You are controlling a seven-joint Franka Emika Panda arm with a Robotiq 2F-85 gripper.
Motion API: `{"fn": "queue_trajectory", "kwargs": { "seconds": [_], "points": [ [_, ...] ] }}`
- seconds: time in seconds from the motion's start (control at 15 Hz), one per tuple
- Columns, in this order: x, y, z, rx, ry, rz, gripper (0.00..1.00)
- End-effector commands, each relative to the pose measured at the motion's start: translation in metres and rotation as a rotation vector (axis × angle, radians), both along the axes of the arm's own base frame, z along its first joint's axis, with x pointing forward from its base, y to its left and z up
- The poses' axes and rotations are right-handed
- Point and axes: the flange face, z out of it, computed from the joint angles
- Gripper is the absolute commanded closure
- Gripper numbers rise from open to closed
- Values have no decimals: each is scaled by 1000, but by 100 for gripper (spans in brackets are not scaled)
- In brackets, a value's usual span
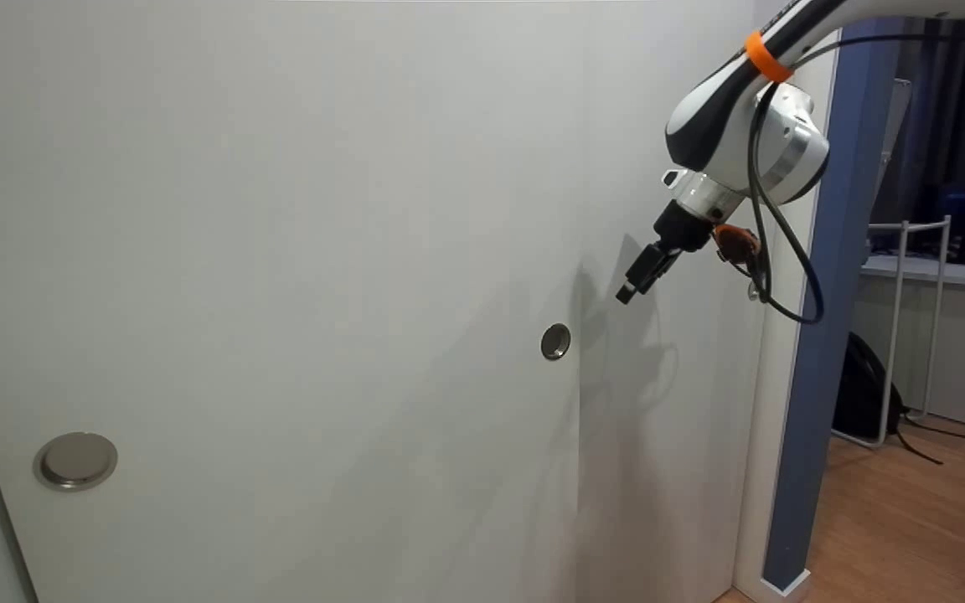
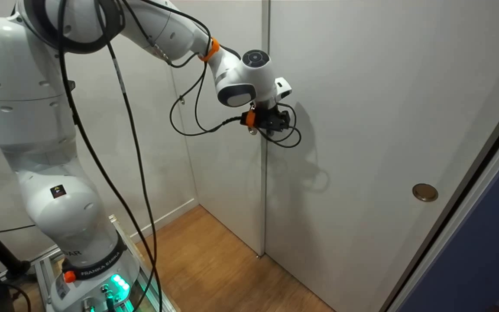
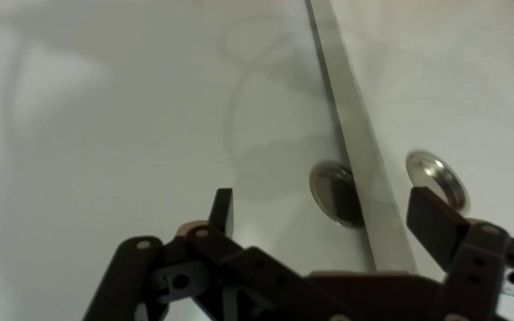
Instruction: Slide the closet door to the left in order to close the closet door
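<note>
jaws apart, aslant near closet door (image 1: 281, 251)

"FRANKA EMIKA" on black base band (image 2: 98, 267); letters (image 2: 72, 252) ending "AR" on white arm (image 2: 66, 216); sticker (image 2: 58, 191) there illegible.

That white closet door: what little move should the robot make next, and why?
Probably ease the claw away from the closet door: the door looks shut, as no wide opening shows in either exterior view, and the claw stands open, holding nothing, so a push seems unneeded.
</note>
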Motion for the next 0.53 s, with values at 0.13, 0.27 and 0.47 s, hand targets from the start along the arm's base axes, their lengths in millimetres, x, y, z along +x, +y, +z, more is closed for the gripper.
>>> {"fn": "queue_trajectory", "kwargs": {
  "seconds": [0.13, 0.27, 0.47],
  "points": [
    [-45, -37, -16, -123, 237, -124, 0],
    [-53, -47, -8, -165, 341, -177, 0],
    [-80, -28, 33, -221, 462, -230, 0]
  ]
}}
